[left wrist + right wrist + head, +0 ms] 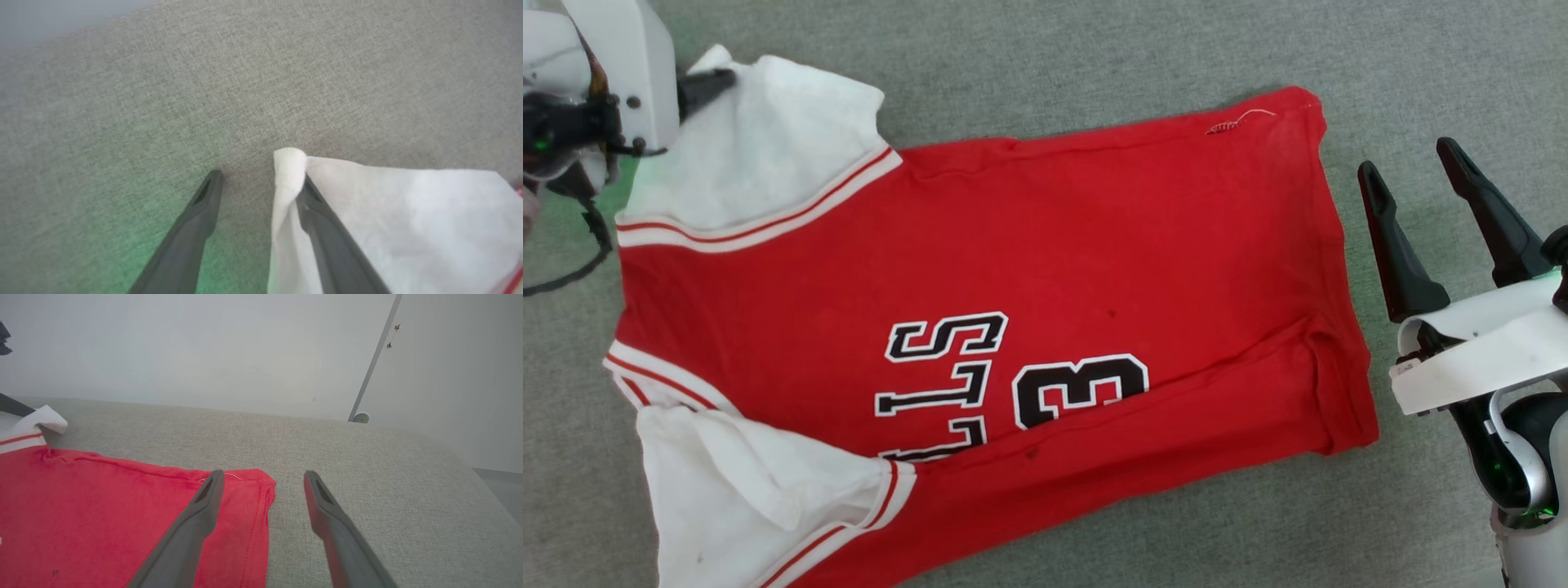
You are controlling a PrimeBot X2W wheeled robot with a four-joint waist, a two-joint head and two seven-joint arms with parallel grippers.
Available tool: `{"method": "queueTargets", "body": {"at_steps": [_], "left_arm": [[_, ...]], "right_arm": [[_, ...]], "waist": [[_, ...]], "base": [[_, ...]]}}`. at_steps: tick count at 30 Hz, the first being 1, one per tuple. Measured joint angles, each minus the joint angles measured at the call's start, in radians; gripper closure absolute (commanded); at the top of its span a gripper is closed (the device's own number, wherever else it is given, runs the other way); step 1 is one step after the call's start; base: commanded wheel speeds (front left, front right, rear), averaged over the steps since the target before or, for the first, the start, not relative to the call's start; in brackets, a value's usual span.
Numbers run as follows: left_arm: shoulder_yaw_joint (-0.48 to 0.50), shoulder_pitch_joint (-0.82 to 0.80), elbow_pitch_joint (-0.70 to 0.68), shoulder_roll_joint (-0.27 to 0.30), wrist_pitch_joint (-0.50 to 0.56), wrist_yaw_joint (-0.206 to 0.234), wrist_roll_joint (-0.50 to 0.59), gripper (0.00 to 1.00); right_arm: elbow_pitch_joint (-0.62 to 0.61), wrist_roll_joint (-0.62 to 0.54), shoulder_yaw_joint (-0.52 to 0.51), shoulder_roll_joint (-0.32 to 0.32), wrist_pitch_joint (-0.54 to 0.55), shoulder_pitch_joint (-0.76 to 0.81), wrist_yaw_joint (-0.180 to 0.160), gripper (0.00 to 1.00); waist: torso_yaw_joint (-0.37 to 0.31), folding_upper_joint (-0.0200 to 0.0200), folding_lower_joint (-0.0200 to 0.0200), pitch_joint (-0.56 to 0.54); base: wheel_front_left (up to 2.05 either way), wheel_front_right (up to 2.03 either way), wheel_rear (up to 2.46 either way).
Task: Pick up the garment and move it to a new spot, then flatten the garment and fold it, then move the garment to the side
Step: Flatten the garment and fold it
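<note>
The garment (1094, 261) is a red jersey with white sleeves lying flat on the grey cloth surface (1094, 49), neck to the left and hem to the right. Its near long edge is folded in over the black letters. My left gripper (698, 86) is at the tip of the far white sleeve (760, 147). In the left wrist view its fingers stand apart, and the sleeve's corner (289, 167) drapes over the right finger (327, 237). My right gripper (1407, 157) is open just off the hem, holding nothing. In the right wrist view it (264, 473) hovers over the hem's far corner (253, 486).
The grey upholstered surface (367, 477) ends at a pale wall (204, 347) behind, with a thin metal bar (374, 359) running down it. The surface's right edge drops to the floor (500, 490). Bare cloth lies right of the hem and beyond the sleeve.
</note>
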Motion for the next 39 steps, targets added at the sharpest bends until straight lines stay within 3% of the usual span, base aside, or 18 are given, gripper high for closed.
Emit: {"method": "queueTargets", "body": {"at_steps": [7, 13, 21, 32, 33, 34, 35, 39], "left_arm": [[-0.004, -0.002, 0.027, -0.024, -0.021, -0.008, 0.003, 1.0], [-0.007, -0.002, 0.04, -0.047, -0.039, -0.016, 0.002, 1.0], [-0.008, -0.004, 0.052, -0.081, -0.058, -0.025, 0.0, 1.0], [-0.013, -0.013, 0.065, -0.116, -0.073, -0.03, -0.014, 1.0], [-0.013, -0.013, 0.067, -0.119, -0.074, -0.03, -0.016, 1.0], [-0.013, -0.014, 0.068, -0.121, -0.075, -0.03, -0.017, 1.0], [-0.014, -0.014, 0.069, -0.124, -0.075, -0.03, -0.019, 1.0], [-0.018, -0.013, 0.063, -0.133, -0.089, -0.03, -0.025, 1.0]], "right_arm": [[0.004, 0.005, -0.006, -0.005, 0.012, -0.025, 0.0, 0.0], [0.08, 0.053, -0.014, -0.026, 0.101, -0.111, 0.0, 0.0], [0.322, 0.128, 0.054, -0.061, 0.306, -0.32, 0.0, 0.0], [0.608, 0.238, 0.12, -0.058, 0.635, -0.53, 0.0, 0.0], [0.627, 0.247, 0.118, -0.057, 0.658, -0.543, 0.0, 0.04], [0.642, 0.248, 0.123, -0.057, 0.681, -0.558, 0.0, 0.93], [0.655, 0.252, 0.124, -0.058, 0.697, -0.571, 0.0, 1.0], [0.694, 0.263, 0.129, -0.063, 0.728, -0.6, 0.0, 1.0]], "waist": [[0.009, 0.0, 0.0, -0.004], [0.033, 0.0, 0.0, -0.013], [0.063, 0.0, 0.0, -0.011], [0.1, 0.0, 0.0, 0.0], [0.102, 0.0, 0.0, 0.001], [0.105, 0.0, 0.0, 0.001], [0.108, 0.0, 0.0, 0.002], [0.12, -0.0001, 0.0, 0.0]], "base": [[0.0, 0.0, 0.0], [0.0, 0.0, 0.0], [0.0, 0.0, 0.0], [0.0, 0.0, 0.0], [0.0, 0.0, 0.0], [0.0, 0.0, 0.0], [0.0, 0.0, 0.0], [0.0, 0.0, 0.0]]}}
